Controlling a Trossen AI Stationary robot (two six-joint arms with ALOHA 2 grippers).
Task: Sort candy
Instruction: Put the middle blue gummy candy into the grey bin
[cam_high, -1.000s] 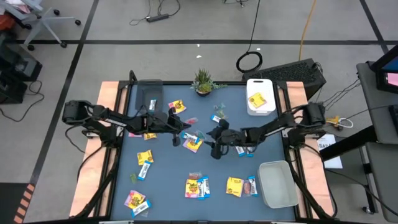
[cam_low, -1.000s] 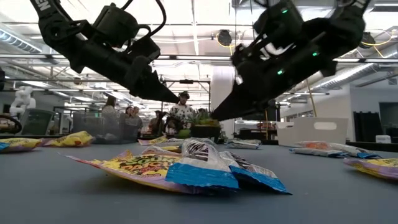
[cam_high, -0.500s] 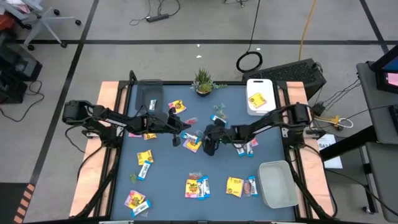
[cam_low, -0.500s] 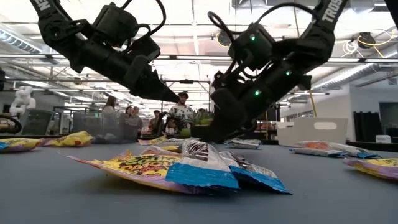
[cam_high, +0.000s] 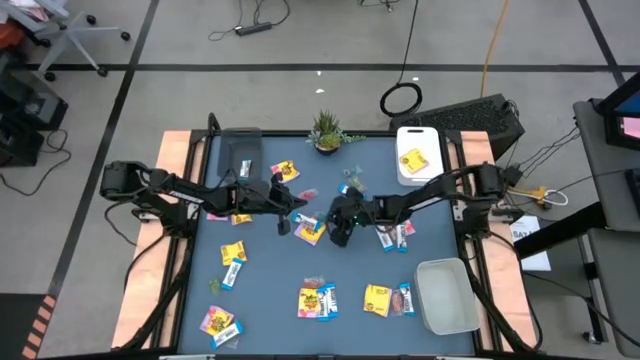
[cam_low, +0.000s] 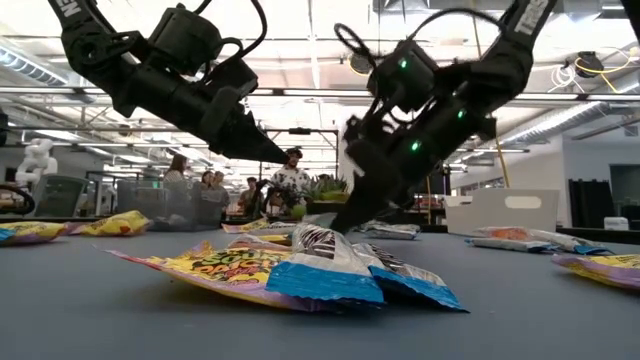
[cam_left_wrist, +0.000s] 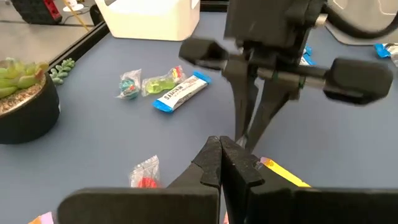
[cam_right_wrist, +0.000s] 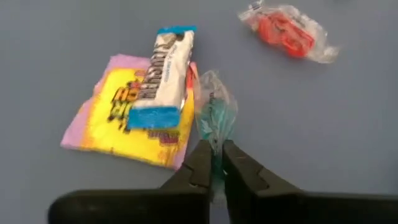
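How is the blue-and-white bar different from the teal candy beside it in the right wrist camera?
The blue-and-white bar is long and flat and lies across the yellow packet; the teal candy is small, in crinkled clear wrap. The right gripper is shut on the teal candy, while the bar lies free. Both are wrapped sweets.

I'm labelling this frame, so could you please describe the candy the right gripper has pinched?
Near the middle of the blue table, the right gripper is shut on a small teal candy in clear wrap. It lies beside a yellow packet topped by a blue-and-white bar.

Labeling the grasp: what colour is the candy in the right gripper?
Teal-green in clear wrapper; right gripper pinches it. Clearest in right wrist view.
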